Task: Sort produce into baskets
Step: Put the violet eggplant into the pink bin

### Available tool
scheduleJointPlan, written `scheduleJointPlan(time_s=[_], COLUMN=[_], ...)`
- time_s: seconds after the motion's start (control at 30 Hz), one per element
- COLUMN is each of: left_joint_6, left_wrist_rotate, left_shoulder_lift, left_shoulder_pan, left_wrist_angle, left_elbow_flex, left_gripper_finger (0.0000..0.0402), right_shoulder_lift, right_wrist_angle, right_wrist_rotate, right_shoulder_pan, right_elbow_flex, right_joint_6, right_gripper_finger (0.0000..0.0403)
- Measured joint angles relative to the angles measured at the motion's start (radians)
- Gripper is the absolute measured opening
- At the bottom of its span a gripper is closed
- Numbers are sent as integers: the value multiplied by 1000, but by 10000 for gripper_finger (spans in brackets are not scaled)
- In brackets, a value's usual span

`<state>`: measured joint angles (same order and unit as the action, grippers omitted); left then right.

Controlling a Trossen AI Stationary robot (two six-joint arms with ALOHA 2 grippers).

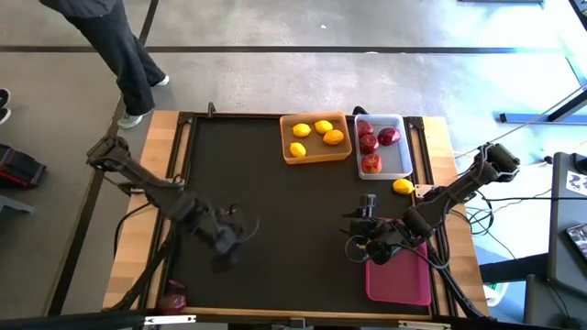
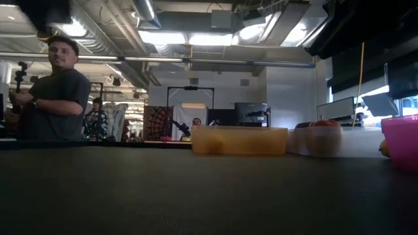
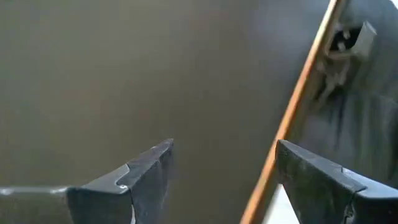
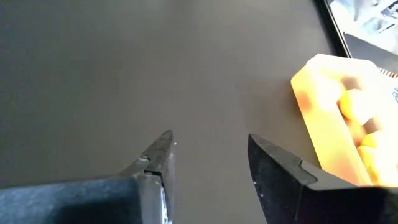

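The orange basket [image 1: 316, 138] at the far edge holds yellow lemons [image 1: 301, 130] and an orange-tinted citrus [image 1: 334, 137]. Beside it, the white basket [image 1: 384, 147] holds red apples [image 1: 369, 143]. The pink basket [image 1: 400, 278] stands near the right front. One lemon [image 1: 403, 186] lies loose on the table beside the white basket. A dark purple piece [image 1: 171, 298] lies at the near left corner. My left gripper [image 3: 224, 146] hovers open over the mat's left part [image 1: 237, 241]. My right gripper [image 4: 210, 138] is open above the mat, next to the pink basket [image 1: 361, 236]. Neither holds anything.
The black mat [image 1: 275, 211] covers most of the table, with a bare stretch between the two arms. Its edge and the wooden border [image 3: 292, 118] show in the left wrist view. A person [image 1: 119, 46] stands beyond the far left corner, also visible in the low view [image 2: 55, 98].
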<state>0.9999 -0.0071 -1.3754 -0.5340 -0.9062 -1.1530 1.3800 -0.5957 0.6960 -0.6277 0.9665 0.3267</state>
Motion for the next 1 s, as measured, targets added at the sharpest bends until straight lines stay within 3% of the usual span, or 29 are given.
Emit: scheduleJointPlan(time_s=[0.4, 0.57, 0.77, 1.0], left_joint_6=[587, 704, 781, 790], left_wrist_rotate=[0, 22, 188, 280], left_shoulder_lift=[-19, -65, -150, -248], left_shoulder_pan=[-341, -407, -409, -412], left_wrist_angle=[-108, -109, -98, -92], left_elbow_flex=[2, 2, 3, 4], left_gripper_finger=[272, 272, 272, 272], right_shoulder_lift=[0, 0, 0, 0], right_wrist_angle=[47, 53, 54, 48], right_wrist_rotate=[0, -9, -34, -34], right_shoulder_pan=[0, 0, 1, 0], right_elbow_flex=[0, 0, 0, 0], right_joint_6=[13, 9, 27, 27], right_gripper_finger=[156, 166, 205, 218])
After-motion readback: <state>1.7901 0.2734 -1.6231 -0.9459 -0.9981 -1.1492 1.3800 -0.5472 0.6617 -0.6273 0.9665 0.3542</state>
